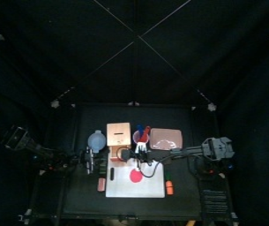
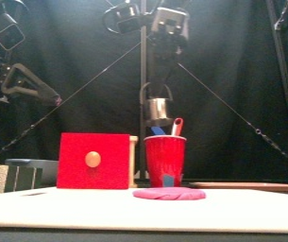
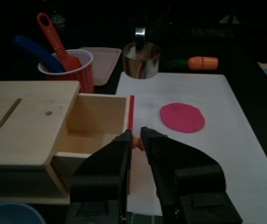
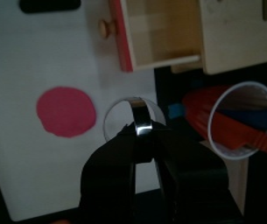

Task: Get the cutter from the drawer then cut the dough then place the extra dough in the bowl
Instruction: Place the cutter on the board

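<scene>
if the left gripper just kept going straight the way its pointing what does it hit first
The red drawer front of the wooden box. The left gripper points squarely at it and looks well short of it, though depth is hard to judge from this view.

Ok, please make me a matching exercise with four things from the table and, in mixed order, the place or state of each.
Things:
1. cutter
2. dough
3. drawer
4. knives

Places or states:
A. standing in the red cup
B. pulled open
C. held in the air by the right tool
D. lying flat on the white board

Pairs: 1-C, 2-D, 3-B, 4-A
</scene>
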Robot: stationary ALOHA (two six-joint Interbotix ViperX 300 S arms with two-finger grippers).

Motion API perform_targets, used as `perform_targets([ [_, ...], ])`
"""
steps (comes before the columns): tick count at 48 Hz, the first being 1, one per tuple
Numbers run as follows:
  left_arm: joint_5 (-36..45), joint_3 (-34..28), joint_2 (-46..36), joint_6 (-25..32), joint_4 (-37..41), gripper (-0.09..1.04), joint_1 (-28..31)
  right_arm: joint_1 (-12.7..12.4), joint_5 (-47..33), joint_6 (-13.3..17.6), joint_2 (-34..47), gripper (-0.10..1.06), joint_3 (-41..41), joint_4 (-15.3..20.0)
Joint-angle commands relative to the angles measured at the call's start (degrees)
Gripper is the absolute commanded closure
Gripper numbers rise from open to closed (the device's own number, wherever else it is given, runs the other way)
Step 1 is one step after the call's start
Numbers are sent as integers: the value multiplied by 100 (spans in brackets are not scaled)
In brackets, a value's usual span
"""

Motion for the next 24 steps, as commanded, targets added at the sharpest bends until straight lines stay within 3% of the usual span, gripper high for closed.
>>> perform_targets([
  [1,-9,-193,0,9,9,34,114,105,-404,519,-729,46,765,-229],
  [6,-18,-281,0,26,9,34,246,202,-967,1107,-1187,46,1564,-387],
  [12,-9,-378,9,44,9,34,439,281,-1547,1529,-1538,46,2285,-466],
  [16,-9,-439,9,44,35,34,562,325,-1775,1670,-1652,46,2654,-457],
  [24,-9,-571,0,35,53,32,896,396,-1951,1661,-1564,46,2918,-475],
])
